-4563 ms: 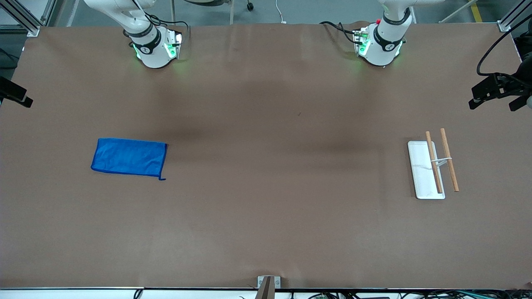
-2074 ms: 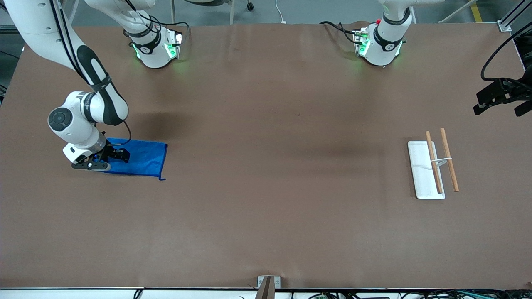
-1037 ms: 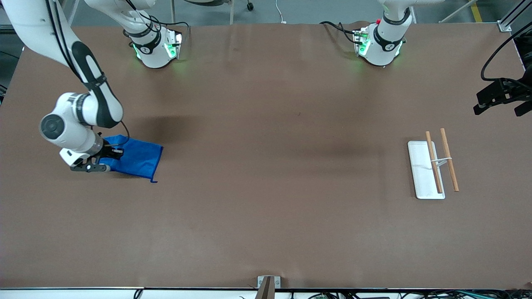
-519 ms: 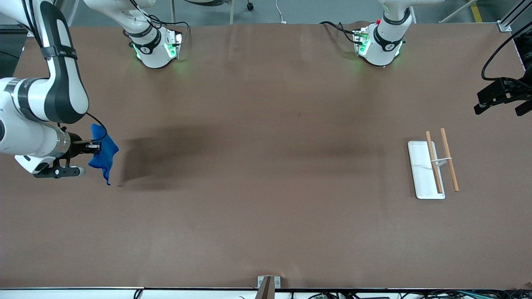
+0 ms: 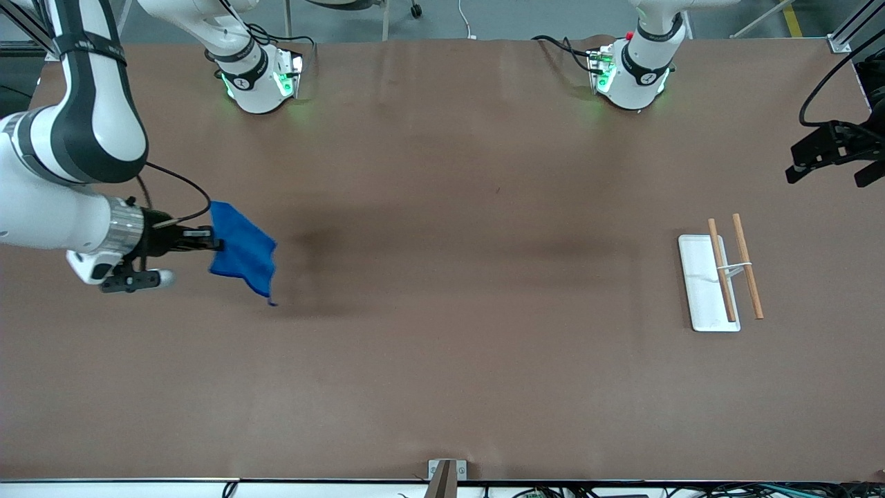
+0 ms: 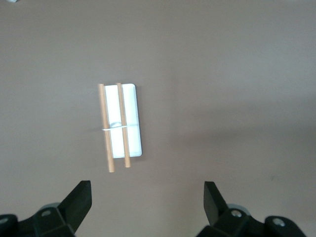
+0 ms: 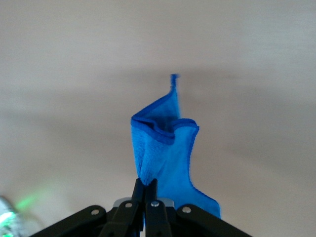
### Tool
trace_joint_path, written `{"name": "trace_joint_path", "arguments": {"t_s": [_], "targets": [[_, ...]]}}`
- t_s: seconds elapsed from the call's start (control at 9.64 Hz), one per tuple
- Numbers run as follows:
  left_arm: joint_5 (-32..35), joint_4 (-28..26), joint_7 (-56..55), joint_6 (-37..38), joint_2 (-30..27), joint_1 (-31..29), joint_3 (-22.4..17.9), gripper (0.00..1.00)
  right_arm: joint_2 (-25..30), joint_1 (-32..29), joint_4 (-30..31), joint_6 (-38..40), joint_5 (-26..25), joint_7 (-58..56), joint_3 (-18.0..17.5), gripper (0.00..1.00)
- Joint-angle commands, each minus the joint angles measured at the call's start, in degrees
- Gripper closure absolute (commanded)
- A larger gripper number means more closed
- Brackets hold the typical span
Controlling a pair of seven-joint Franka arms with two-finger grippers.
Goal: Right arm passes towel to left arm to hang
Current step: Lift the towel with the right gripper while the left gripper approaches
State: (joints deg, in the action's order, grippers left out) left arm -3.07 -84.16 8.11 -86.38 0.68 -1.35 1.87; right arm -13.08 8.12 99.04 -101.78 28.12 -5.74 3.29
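- Broad brown paper-covered counter [image 5: 442, 346], bearing the items below.
- White right arm with black joints [image 5: 76, 131], reaching in over its own end of the counter.
- Small bright blue microfibre towel [image 5: 242, 252] with darker stitched edge, hanging clear above the counter, pinched at one edge, corner loop dangling lowest.
- Flat white rectangular rack base with two slim wooden rods [image 5: 719, 277], resting toward the left arm's end of the counter.
- Right tool [image 5: 207, 242], slim black fingers [image 7: 148, 197] clamped tight on the towel's edge.
- Left tool [image 6: 147, 205], short black fingers [image 6: 79, 200] spread wide, holding nothing, high above the rack, waiting.
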Motion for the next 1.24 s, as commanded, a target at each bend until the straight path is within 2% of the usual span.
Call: {"name": "trace_joint_path", "arguments": {"t_s": [0.0,0.1,0.41,0.52,0.73,0.83,1.14], "targets": [[-8.39,-2.49,7.85,6.01,0.2,-0.23,-0.02,0.0,0.69,0.32,0.81,-2.01,13.3,0.81,-3.62,1.0],[-12.97,-3.72,8.76,7.18,0.29,-0.32,-0.2,0.0,0.6,0.5,0.81,-2.54,18.76,0.9,-5.29,1.0],[-25.88,-8.62,12.34,7.19,1.34,-0.32,-0.46,0.0,0.25,3.48,1.24,-7.26,40.71,0.9,-8.02,1.0],[-30.02,-11.35,15.42,6.93,1.43,-0.41,-0.81,0.0,0.16,4.09,2.03,-11.12,48.01,0.9,-10.64,1.0],[-44.4,-20.64,17.28,4.83,2.22,-0.49,-1.87,0.0,-0.37,4.1,2.04,-18.77,59.19,0.9,-17.67,1.0],[-50.13,-23.3,20.69,4.81,4.14,-0.58,-2.57,0.0,-0.63,4.01,2.04,-21.41,64.03,0.82,-20.92,1.0],[-59.83,-23.85,25.19,4.81,11.96,0.03,-2.49,0.0,-1.07,4.1,1.95,-21.53,81.25,0.81,-24.54,1.0]]}}
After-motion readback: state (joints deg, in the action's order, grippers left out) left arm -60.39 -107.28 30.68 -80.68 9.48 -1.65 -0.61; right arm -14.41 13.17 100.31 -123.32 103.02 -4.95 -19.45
